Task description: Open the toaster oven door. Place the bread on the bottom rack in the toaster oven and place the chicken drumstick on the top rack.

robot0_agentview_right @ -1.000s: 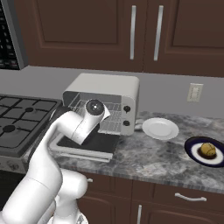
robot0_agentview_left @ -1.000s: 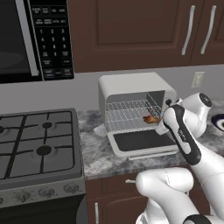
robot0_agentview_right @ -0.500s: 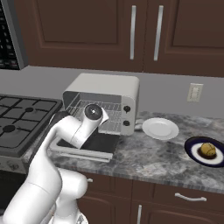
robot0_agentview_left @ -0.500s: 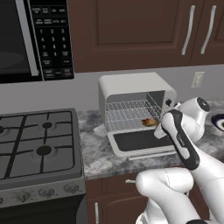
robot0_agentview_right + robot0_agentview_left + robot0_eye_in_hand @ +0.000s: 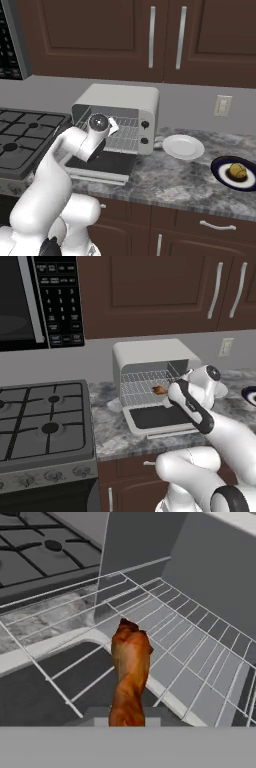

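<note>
Orange-brown drumstick (image 5: 131, 672) is sticking straight out ahead of the gripper (image 5: 167, 392), which is pinching its near end. It is hanging just over a wire rack (image 5: 200, 637) inside the toaster oven (image 5: 150, 356); which rack, can't tell. Door (image 5: 157, 418) is lying open flat below the gripper.

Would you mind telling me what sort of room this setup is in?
A simulated home kitchen: a black gas stove, a boxy off-white toaster oven on a grey marbled stone counter, and dark brown wooden cabinets overhead.
</note>
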